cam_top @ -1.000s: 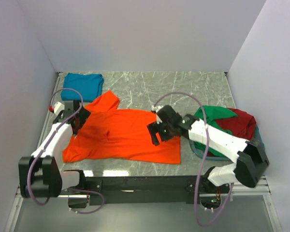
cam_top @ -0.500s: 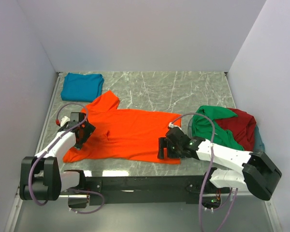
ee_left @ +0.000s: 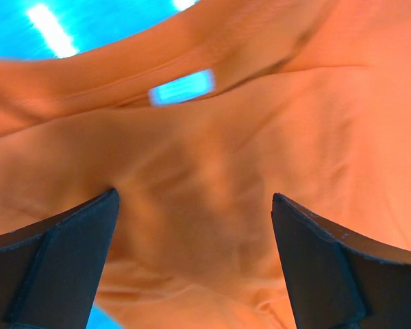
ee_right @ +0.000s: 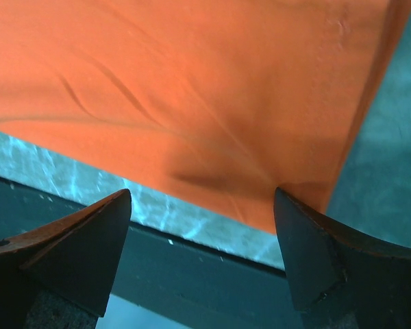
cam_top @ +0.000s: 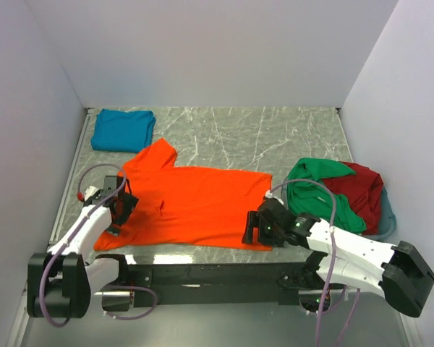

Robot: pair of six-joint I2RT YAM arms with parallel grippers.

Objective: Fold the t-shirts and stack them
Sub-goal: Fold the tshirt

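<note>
Left claw (cam_top: 120, 210) spread wide over the orange t-shirt (cam_top: 195, 206) at its left edge; right claw (cam_top: 254, 229) spread wide at near-right corner, neither gripping.

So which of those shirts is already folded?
The teal blue one in the far left corner, a neat rectangle. The orange one lies spread out; green and dark red are crumpled together.

Both arms are drawing back toward the counter's near edge. The left end effector (cam_top: 119, 213) now sits lower along the orange t-shirt's (cam_top: 195, 206) left side, and the right end effector (cam_top: 253, 230) has moved from mid-shirt to its near right corner. The shirt lies flatter.
</note>
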